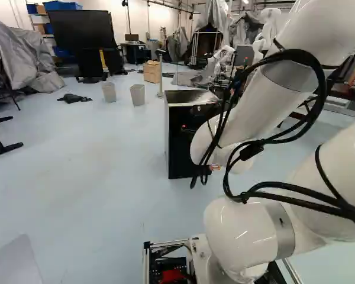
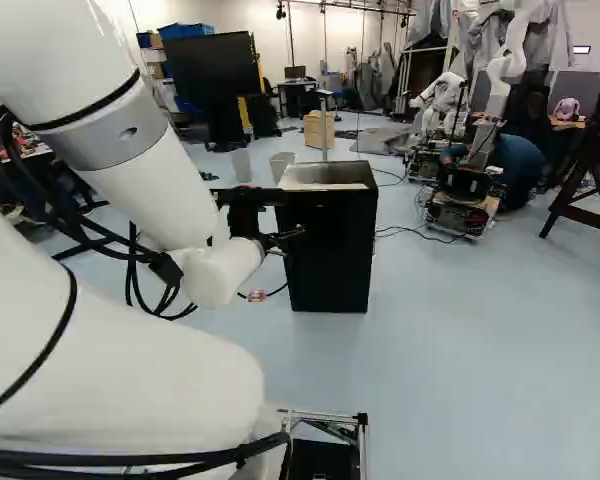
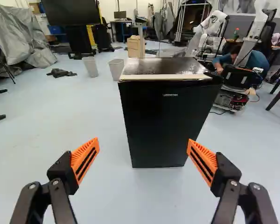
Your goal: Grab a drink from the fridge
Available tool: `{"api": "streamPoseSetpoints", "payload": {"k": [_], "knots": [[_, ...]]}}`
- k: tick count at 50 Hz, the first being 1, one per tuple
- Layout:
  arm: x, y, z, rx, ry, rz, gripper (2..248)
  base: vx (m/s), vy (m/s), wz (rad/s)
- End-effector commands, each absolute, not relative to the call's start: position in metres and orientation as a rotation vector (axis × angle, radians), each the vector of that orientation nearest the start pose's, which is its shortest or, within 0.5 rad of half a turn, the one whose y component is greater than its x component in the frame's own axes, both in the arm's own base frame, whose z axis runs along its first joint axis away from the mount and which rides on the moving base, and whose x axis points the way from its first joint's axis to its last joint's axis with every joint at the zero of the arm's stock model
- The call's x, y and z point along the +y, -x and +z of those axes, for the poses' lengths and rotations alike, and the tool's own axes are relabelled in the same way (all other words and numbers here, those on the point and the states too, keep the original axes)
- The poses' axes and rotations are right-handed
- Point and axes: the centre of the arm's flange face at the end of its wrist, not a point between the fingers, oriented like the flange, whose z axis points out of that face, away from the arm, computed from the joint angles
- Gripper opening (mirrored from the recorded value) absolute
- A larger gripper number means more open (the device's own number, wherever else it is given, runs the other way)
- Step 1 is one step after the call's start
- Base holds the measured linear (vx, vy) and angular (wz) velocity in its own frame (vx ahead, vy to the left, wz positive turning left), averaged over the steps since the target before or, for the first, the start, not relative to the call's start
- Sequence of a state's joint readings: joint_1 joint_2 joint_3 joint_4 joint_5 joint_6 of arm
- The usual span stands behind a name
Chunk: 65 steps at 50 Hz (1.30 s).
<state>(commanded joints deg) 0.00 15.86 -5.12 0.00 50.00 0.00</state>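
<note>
I can't see inside the fridge (image 3: 165,116), so any drink in it is hidden behind the dark front. In the left base view my own arm (image 1: 242,118) and its cables (image 1: 252,149) cover part of the fridge's side, and in the right base view my end effector (image 2: 290,238) overlaps its upper edge. A small reddish thing (image 2: 257,296) near the fridge in both base views, by my cables, is too small for me to make out.

The fridge stands upright on the floor (image 3: 102,196), ahead of me, seen between my fingers but well apart from them. It is black and boxy, its front shut flat, with small pale lettering high up. The top is dark and blotchy with glare, and a pale strip runs along its front edge. My two fingers stand wide apart, orange pads (image 3: 85,159) facing each other, gripping nothing.

Beyond the fridge, to its left as I face it, are two bins (image 3: 90,66) (image 3: 116,69), with a dark cloth (image 3: 60,73) on the floor farther left of it. A wooden box (image 3: 134,46) is behind the fridge, and a big black screen (image 3: 71,11) is farther back to its left. To the fridge's right, farther back, stands another robot (image 3: 258,32).
</note>
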Motion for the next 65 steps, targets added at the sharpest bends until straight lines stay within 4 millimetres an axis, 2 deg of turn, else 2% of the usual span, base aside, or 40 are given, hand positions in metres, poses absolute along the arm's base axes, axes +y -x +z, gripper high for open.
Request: {"api": "streamPoseSetpoints", "payload": {"k": [29,65], "knots": [[0.0000,-0.2711,0.3658,0.000,2.558,-1.824,247,0.123,0.092,-0.027],[0.0000,-0.2711,0.3658,0.000,2.558,-1.824,247,0.050,0.068,-0.015]]}}
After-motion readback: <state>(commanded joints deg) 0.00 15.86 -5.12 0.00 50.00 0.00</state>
